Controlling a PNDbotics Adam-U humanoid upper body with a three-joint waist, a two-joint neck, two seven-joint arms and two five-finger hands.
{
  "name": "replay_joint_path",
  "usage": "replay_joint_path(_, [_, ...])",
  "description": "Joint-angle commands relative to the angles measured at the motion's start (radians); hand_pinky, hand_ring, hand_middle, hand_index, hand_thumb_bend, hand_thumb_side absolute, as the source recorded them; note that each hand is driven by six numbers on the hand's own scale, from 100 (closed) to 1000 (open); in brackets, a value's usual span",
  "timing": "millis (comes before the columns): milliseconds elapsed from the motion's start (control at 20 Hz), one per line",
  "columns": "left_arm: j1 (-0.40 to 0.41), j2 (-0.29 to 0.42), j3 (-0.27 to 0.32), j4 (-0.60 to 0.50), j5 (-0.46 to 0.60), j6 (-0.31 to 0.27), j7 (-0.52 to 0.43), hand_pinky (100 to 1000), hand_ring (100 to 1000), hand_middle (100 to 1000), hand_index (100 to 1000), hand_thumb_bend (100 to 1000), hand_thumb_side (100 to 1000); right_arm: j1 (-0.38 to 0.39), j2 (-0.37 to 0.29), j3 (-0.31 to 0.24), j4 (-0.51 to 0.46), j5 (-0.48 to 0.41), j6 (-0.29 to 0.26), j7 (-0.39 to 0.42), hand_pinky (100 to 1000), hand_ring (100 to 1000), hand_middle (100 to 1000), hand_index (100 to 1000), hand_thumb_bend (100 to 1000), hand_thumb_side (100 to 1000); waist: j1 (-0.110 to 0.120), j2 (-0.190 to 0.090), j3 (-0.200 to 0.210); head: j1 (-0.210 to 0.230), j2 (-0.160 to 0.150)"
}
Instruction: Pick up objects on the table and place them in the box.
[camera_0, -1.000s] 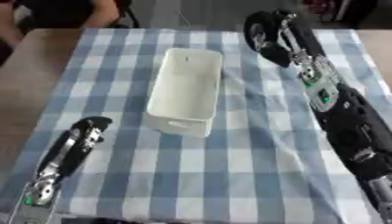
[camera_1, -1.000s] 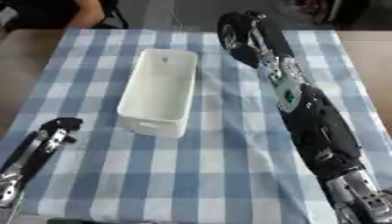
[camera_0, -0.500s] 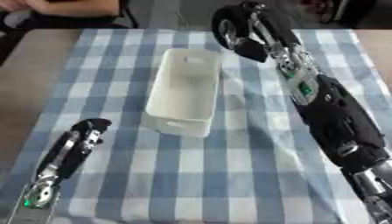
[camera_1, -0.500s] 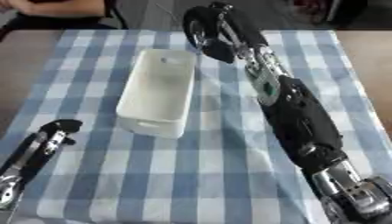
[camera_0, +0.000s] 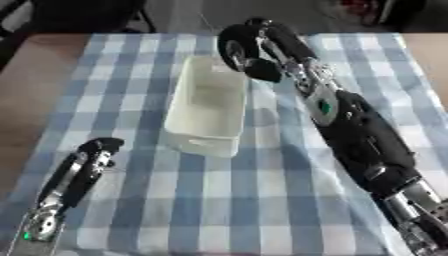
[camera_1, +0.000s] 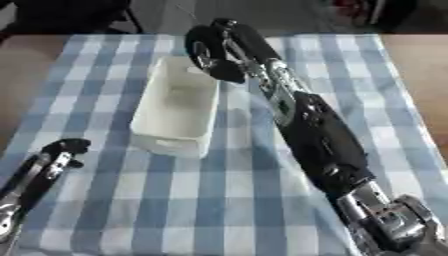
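Note:
A white oblong box (camera_0: 208, 107) stands on the blue-checked cloth, its long side running away from me. My right hand (camera_0: 247, 47) hangs over the box's far right end, its fingers curled round a dark rounded thing (camera_0: 263, 71) that I cannot make out further. The right forearm (camera_0: 354, 130) stretches from the lower right along the box's right side. My left hand (camera_0: 87, 160) lies open on the cloth at the lower left, apart from the box. The box's inside shows only white.
The checked cloth (camera_0: 227, 200) covers the table. Bare brown tabletop (camera_0: 31, 95) shows at the left edge and at the far right corner (camera_1: 420, 55). Dark shapes stand beyond the far edge.
My right hand has swung left from the far right of the cloth to above the box's far end. The left hand has stayed put.

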Motion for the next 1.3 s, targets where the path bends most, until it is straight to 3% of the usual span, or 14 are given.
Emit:
replay_joint_path(50, [-0.014, 0.005, 0.000, -0.013, -0.001, -0.001, -0.003, 680, 777, 801, 806, 1000, 1000, -0.032, 0.010, 0.000, 0.012, 0.011, -0.012, 0.001, 805, 645, 707, 700, 100, 669, 0.005, -0.014, 0.002, -0.012, 0.001])
replay_joint_path(400, [-0.013, 0.004, -0.001, -0.013, 0.000, -0.002, -0.004, 680, 777, 801, 807, 1000, 1000, -0.032, 0.026, 0.021, 0.048, 0.038, -0.057, 0.031, 818, 667, 731, 749, 131, 686, 0.004, -0.016, 0.003, -0.015, 0.001])
replay_joint_path(500, [-0.013, 0.004, -0.001, -0.013, 0.000, -0.002, -0.004, 680, 777, 801, 807, 1000, 1000, -0.032, 0.026, 0.027, 0.054, 0.045, -0.075, 0.054, 826, 680, 744, 784, 368, 697, 0.004, -0.016, 0.003, -0.015, 0.001])
replay_joint_path(600, [-0.013, 0.004, -0.001, -0.013, 0.000, -0.002, -0.004, 680, 777, 801, 807, 1000, 1000, -0.031, 0.026, 0.029, 0.058, 0.051, -0.090, 0.079, 832, 691, 754, 814, 522, 711, 0.004, -0.017, 0.003, -0.016, 0.001])
replay_joint_path(650, [-0.013, 0.004, -0.001, -0.013, 0.000, -0.002, -0.004, 680, 777, 801, 807, 1000, 1000, -0.031, 0.026, 0.029, 0.059, 0.053, -0.096, 0.089, 831, 690, 753, 808, 505, 709, 0.004, -0.017, 0.003, -0.016, 0.001])
replay_joint_path(700, [-0.013, 0.004, -0.001, -0.013, 0.000, -0.002, -0.004, 680, 777, 802, 807, 1000, 1000, -0.031, 0.026, 0.029, 0.059, 0.055, -0.103, 0.101, 846, 702, 765, 861, 676, 725, 0.004, -0.017, 0.003, -0.015, 0.001])
replay_joint_path(900, [-0.013, 0.005, 0.000, -0.014, -0.001, -0.002, -0.004, 680, 777, 802, 806, 1000, 1000, -0.030, 0.024, 0.026, 0.057, 0.054, -0.122, 0.130, 854, 708, 770, 891, 703, 776, 0.004, -0.017, 0.002, -0.015, 0.001])
replay_joint_path(1300, [-0.012, 0.005, 0.000, -0.013, -0.001, -0.002, -0.004, 680, 778, 802, 806, 1000, 1000, -0.030, 0.021, 0.023, 0.051, 0.049, -0.126, 0.141, 855, 711, 771, 893, 704, 791, 0.004, -0.019, 0.001, -0.016, 0.001])
